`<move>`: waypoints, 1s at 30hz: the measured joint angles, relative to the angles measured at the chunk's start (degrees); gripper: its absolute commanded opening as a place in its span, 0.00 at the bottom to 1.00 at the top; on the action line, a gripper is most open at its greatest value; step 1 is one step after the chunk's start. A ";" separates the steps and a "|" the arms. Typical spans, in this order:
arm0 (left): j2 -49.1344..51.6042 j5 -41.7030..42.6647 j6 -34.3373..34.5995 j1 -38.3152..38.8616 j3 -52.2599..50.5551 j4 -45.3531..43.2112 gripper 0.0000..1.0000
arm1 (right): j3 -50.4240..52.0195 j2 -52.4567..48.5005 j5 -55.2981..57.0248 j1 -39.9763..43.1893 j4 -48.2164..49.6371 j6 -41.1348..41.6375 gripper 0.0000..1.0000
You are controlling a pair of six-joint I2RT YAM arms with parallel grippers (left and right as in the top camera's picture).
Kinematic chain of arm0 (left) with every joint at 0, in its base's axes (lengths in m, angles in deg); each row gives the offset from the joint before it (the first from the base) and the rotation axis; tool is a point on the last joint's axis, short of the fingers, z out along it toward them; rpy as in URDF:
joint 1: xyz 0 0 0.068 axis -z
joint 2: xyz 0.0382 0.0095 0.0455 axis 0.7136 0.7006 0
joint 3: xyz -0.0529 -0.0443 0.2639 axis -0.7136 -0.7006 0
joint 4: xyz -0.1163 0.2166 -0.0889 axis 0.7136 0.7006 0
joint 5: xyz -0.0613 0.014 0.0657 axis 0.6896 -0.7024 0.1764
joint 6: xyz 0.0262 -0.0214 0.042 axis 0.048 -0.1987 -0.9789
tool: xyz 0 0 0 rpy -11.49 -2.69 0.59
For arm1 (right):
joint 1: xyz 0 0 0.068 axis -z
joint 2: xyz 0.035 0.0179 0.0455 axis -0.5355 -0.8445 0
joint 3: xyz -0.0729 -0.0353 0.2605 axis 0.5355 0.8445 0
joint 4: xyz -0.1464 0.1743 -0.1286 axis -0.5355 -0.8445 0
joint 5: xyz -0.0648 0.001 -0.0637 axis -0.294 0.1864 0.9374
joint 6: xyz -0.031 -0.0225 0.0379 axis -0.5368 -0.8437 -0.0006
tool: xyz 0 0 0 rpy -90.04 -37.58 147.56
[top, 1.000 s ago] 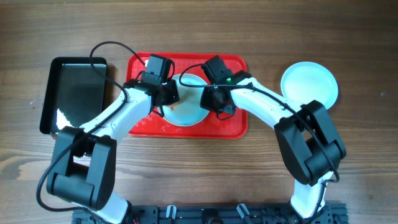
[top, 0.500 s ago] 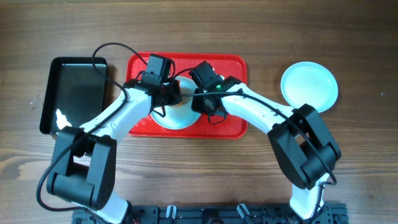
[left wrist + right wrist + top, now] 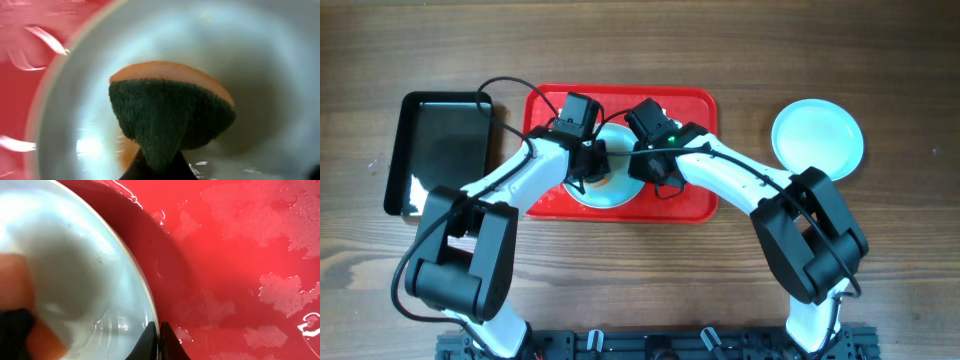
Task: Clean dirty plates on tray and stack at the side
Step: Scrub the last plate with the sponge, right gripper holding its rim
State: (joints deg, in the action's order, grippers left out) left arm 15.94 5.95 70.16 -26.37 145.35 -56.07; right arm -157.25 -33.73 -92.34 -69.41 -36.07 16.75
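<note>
At the far left of the wooden table [image 3: 900, 60] lies the black tray [image 3: 438, 150], glossy, with a dark cable crossing its upper right corner. Just beside it on the right lies the red tray [image 3: 695, 205], and both arms reach in over it from the near edge. The left end effector [image 3: 592, 165] hangs over the left half of the plate [image 3: 615, 195], which lies flat inside the red tray, a little left of the tray's middle. In the left wrist view, its fingers [image 3: 157, 167] are pressed together on a sponge [image 3: 170, 110], pinching it at its lower tip. The sponge's dark green scouring face is turned to the camera, its orange layer is behind, and it is bent into a wedge above the plate's pale well. A blurred orange patch shows on the plate just below and left of the sponge. The right end effector [image 3: 645, 165] sits at the plate's right edge. In the right wrist view, its two fingertips [image 3: 150, 335] are closed thinly on the plate's rim, with wet-looking patches on the red tray floor to the right. At the far right, well apart from the tray, a second plate [image 3: 817, 137] rests on the bare table, pale and clean-looking.
</note>
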 measured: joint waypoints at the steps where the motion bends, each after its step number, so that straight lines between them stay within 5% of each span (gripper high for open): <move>1: 0.00 -2.32 -0.07 0.00 0.20 1.20 0.04 | 0.00 0.00 -0.02 0.00 0.00 0.00 0.04; 8: 0.31 -17.86 -0.17 -0.42 0.59 6.97 0.04 | -0.68 0.00 -1.42 -0.98 0.94 0.00 0.04; 17: -7.48 -25.35 3.54 -0.04 3.10 5.40 0.04 | -0.85 0.00 0.44 0.00 0.04 0.02 0.04; 30: 0.94 -0.22 4.46 0.31 3.85 -3.67 0.04 | -0.85 0.00 1.05 0.07 0.28 1.31 0.04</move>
State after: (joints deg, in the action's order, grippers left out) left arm 16.88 5.73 74.61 -26.06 149.20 -59.74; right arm -158.10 -33.73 -91.29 -69.35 -35.79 18.06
